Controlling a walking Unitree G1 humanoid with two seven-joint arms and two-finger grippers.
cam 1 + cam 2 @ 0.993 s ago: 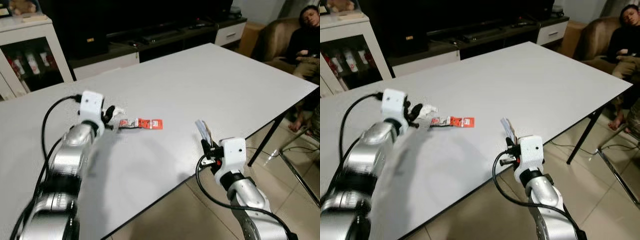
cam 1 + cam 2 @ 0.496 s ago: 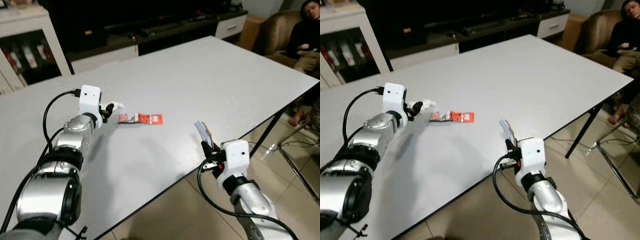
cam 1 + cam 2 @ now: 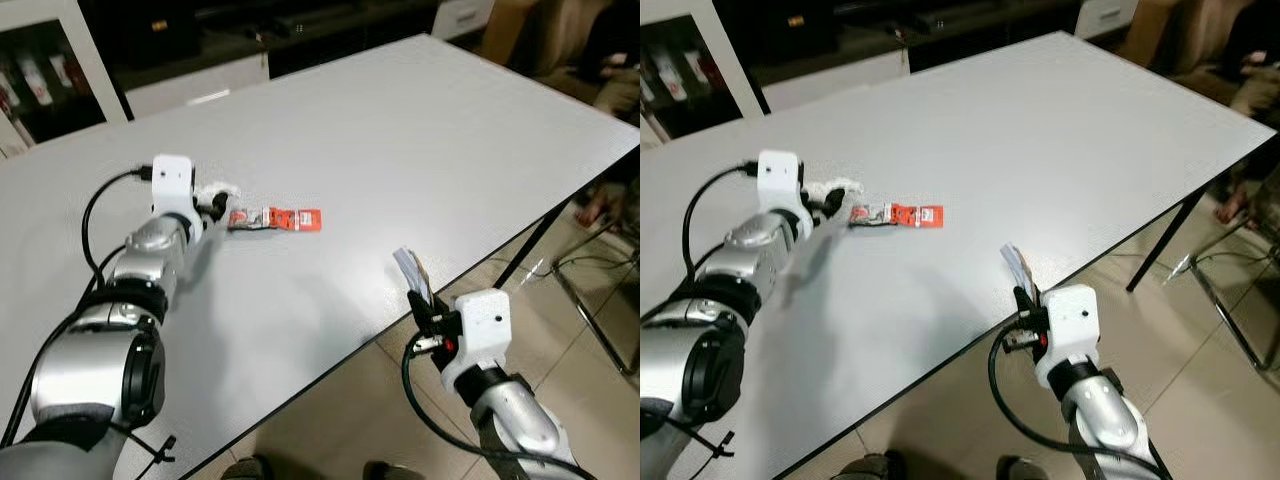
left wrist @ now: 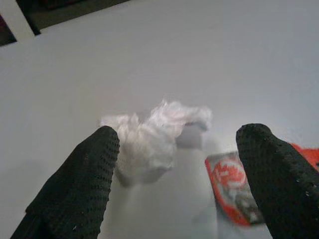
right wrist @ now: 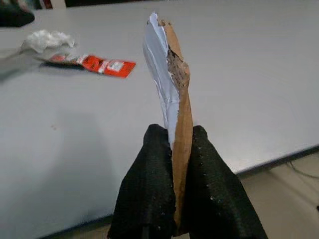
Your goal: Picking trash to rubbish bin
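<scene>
A crumpled white tissue (image 4: 154,132) lies on the white table (image 3: 420,140), just ahead of my open left gripper (image 4: 179,174), whose black fingertips (image 4: 94,164) stand on either side of it without touching. A red snack wrapper (image 3: 275,218) lies flat beside the tissue, on its right. My right gripper (image 5: 174,149) is shut on a torn piece of white and brown cardboard (image 5: 172,84), held out over the table's near edge.
A dark TV cabinet (image 3: 230,40) and a white glass-door cupboard (image 3: 40,80) stand behind the table. A person's foot (image 3: 590,210) and a chair frame (image 3: 590,300) are at the right. Beige floor tiles lie below the table's near edge.
The camera has tipped down and shifted. My left gripper reached forward to the tissue. The right gripper keeps hold of the cardboard and sits lower and nearer in the picture.
</scene>
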